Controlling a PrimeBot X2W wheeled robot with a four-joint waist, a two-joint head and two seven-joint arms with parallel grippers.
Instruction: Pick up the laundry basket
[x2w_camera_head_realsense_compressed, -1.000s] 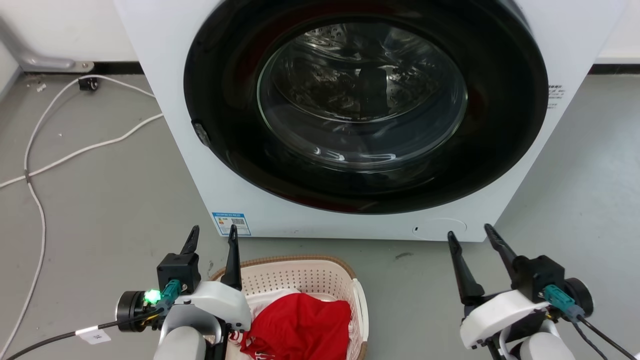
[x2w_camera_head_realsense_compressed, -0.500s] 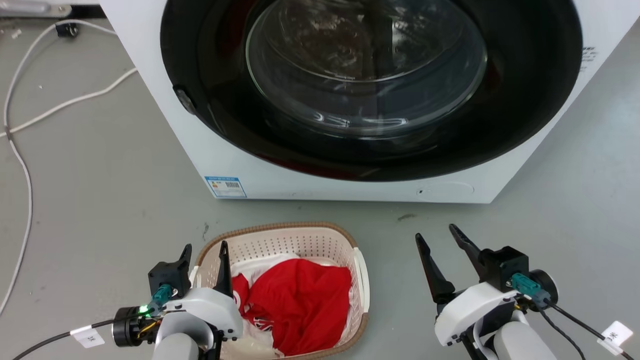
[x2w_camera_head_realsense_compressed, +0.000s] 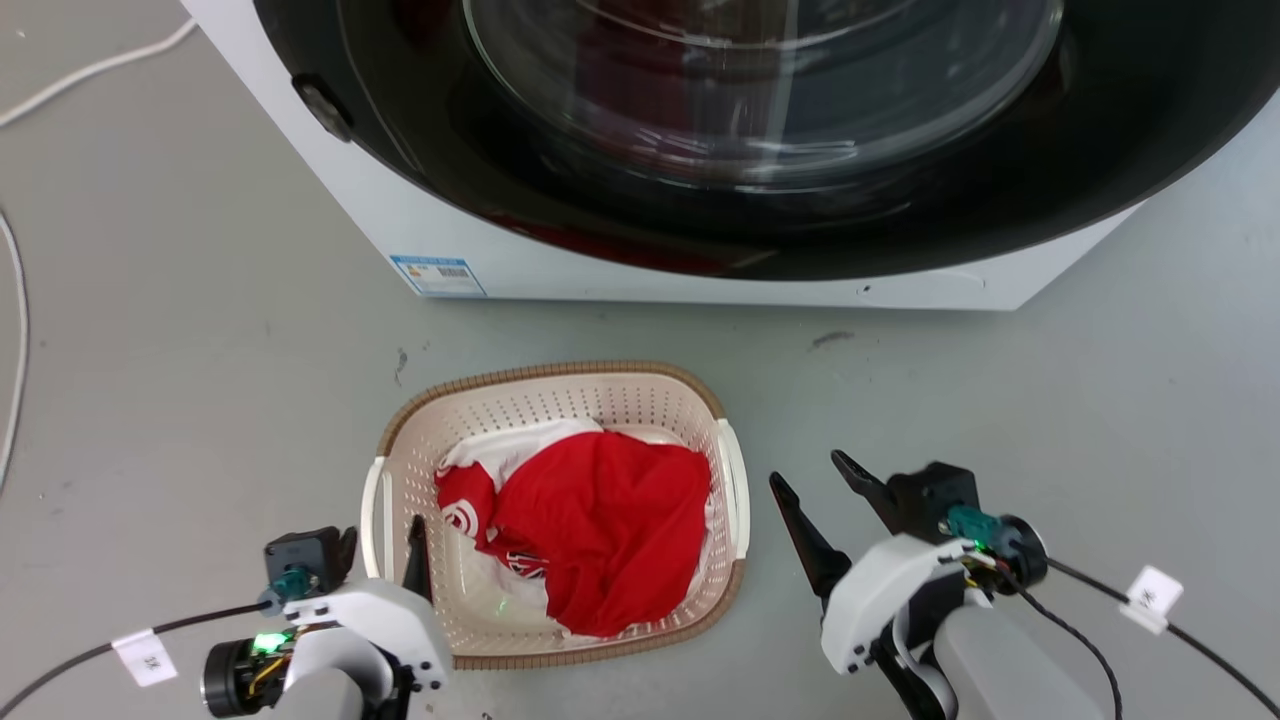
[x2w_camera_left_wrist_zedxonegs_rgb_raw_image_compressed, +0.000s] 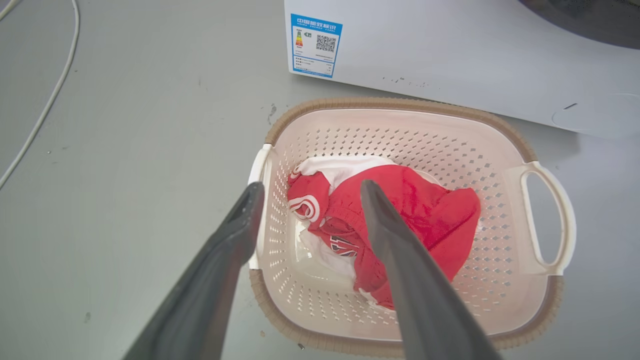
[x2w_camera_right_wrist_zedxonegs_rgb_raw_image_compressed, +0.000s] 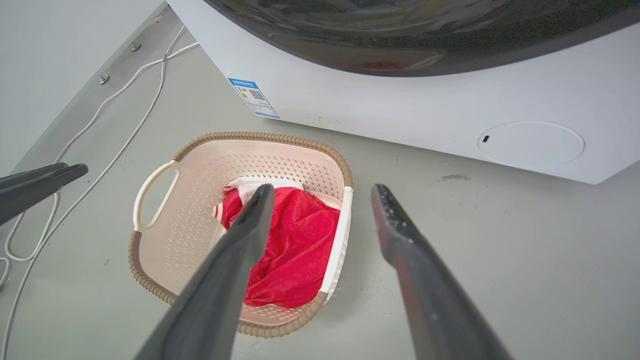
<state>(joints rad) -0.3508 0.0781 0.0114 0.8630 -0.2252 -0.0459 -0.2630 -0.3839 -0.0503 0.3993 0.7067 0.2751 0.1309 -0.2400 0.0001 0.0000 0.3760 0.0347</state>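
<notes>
Head camera tips down and the whole laundry basket (x2w_camera_head_realsense_compressed: 560, 372) comes into view; left gripper (x2w_camera_head_realsense_compressed: 382, 528) straddles its left handle, right gripper (x2w_camera_head_realsense_compressed: 806, 469) hangs just beside it, both spread wide.

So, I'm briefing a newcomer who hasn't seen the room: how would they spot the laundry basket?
Find the big white washing machine with its dark round door. On the grey floor just before it sits the laundry basket. It is cream and perforated, with a brown woven-look rim, white side handles and red clothing inside.
</notes>
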